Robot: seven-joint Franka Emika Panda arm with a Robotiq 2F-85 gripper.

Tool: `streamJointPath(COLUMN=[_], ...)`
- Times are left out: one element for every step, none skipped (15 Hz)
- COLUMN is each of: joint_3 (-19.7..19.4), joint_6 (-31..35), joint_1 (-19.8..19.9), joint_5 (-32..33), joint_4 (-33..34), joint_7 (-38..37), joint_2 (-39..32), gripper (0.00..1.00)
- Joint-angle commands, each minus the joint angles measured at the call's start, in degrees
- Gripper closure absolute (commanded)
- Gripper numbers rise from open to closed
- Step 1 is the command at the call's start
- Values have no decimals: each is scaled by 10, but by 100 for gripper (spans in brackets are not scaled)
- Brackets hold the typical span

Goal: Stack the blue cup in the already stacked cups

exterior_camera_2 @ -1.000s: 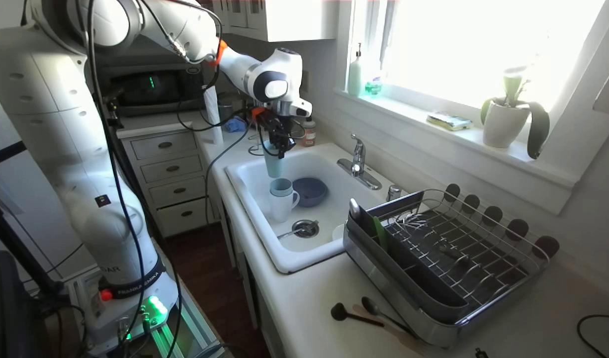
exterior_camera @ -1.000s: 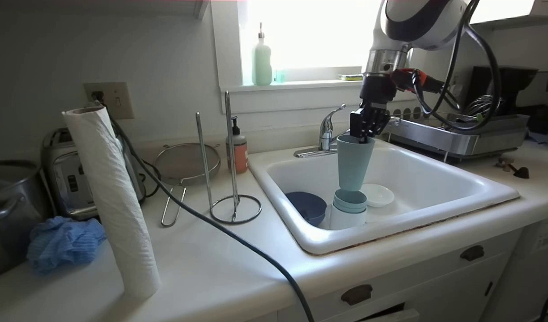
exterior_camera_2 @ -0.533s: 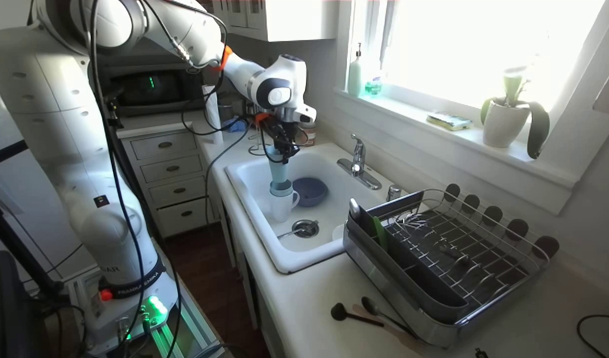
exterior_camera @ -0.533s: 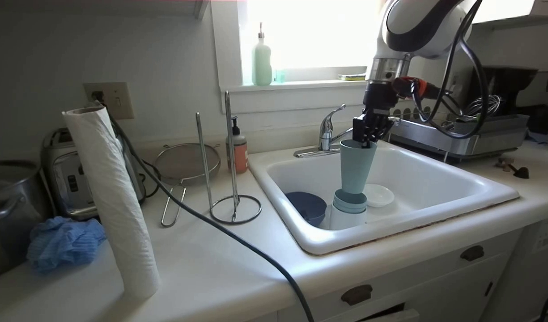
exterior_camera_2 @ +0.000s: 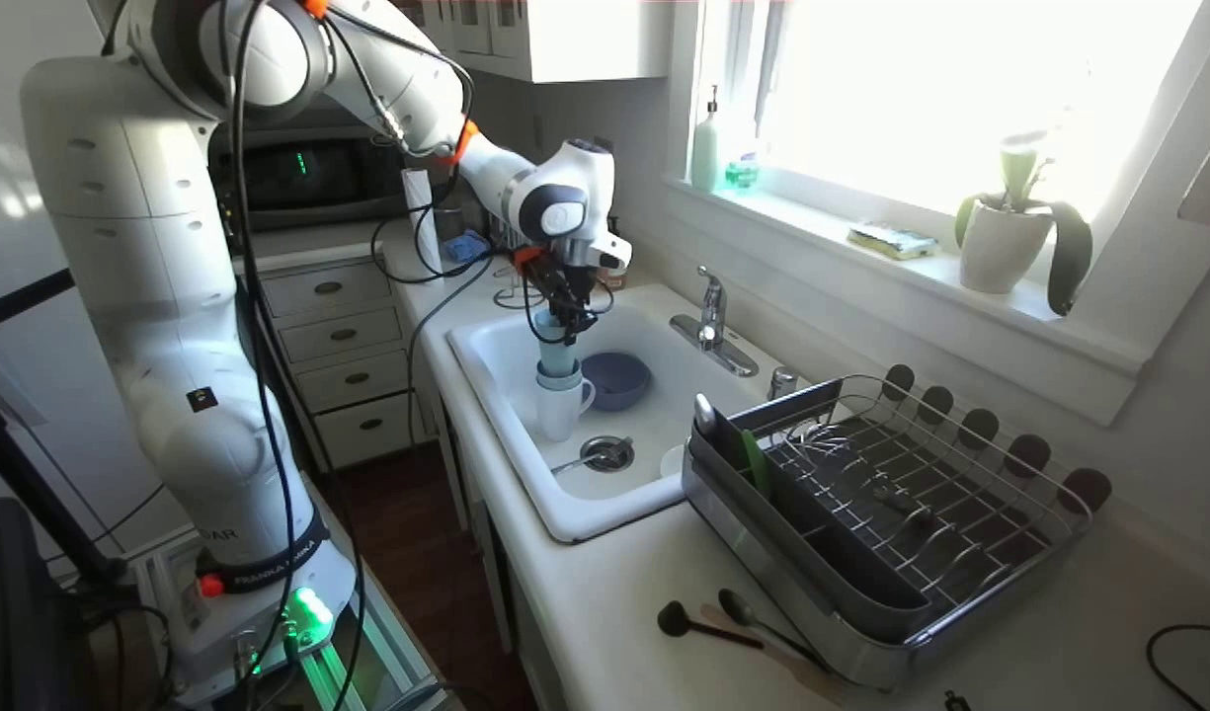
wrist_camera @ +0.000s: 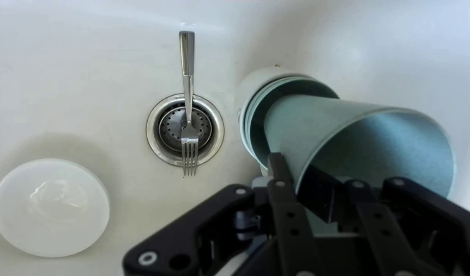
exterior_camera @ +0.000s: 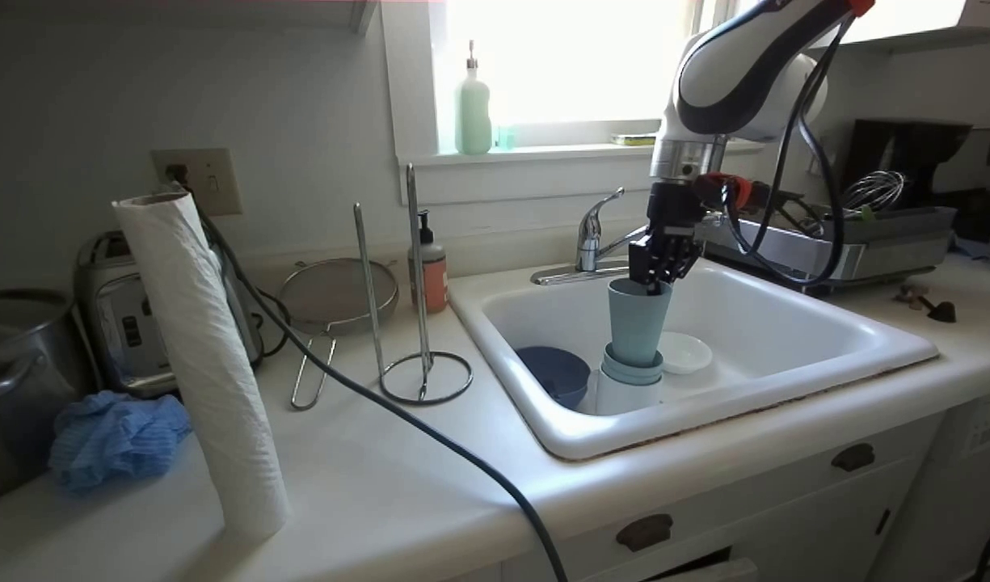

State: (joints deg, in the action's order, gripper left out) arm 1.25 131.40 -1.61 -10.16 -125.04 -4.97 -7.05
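Observation:
The light blue cup, visible in both exterior views (exterior_camera: 638, 323) (exterior_camera_2: 555, 357) and the wrist view (wrist_camera: 307, 119), is held slightly tilted. My gripper (exterior_camera: 653, 283) is shut on its rim, one finger inside and one outside, as the wrist view shows (wrist_camera: 298, 184). The cup's lower end is inside the top opening of the stacked light blue cups (exterior_camera: 630, 373), which also show in the wrist view (wrist_camera: 254, 111). That stack sits in a white mug (exterior_camera: 626, 398) (exterior_camera_2: 559, 410) standing in the sink. The held cup's bottom is hidden inside the stack.
The white sink (exterior_camera: 753, 420) has a raised rim around its basin. A dark blue bowl (exterior_camera_2: 616, 381) stands beside the mug. A white dish (wrist_camera: 50, 207) and a fork (wrist_camera: 187, 76) over the drain lie in the sink. The faucet (exterior_camera_2: 711, 316) and dish rack (exterior_camera_2: 822, 553) stand nearby.
My gripper has moved down with the cup. The cup's lower end was above the stack's opening and is now inside it. The stack and mug have not visibly moved.

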Motion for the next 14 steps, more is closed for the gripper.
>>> streamJointPath(joint_3=[1, 2, 2, 2, 1, 0, -2, -5, -7, -10, -13, -15, -17, -18], joint_6=[-1, -6, -7, -9, -3, -4, -4, -3, -5, -9, -5, 2, 14, 38], joint_1=[-1, 0, 0, 1, 1, 2, 4, 6, 8, 11, 14, 17, 17, 15], joint_5=[2, -1, 0, -2, 0, -1, 2, 6, 4, 4, 7, 13, 23, 45], joint_4=[23, 26, 27, 28, 26, 24, 21, 20, 20, 20, 18, 12, 3, -9], joint_7=[-15, -12, -14, -10, -11, -8, -8, -8, -5, -1, 4, 16, 32, 30], joint_2=[-35, -38, -39, -37, -31, -23, -12, -4, 3, 10, 15, 26, 42, 58], gripper=[65, 60, 53, 47, 39, 33, 25, 19, 12, 5, 1, 0, 0, 0])
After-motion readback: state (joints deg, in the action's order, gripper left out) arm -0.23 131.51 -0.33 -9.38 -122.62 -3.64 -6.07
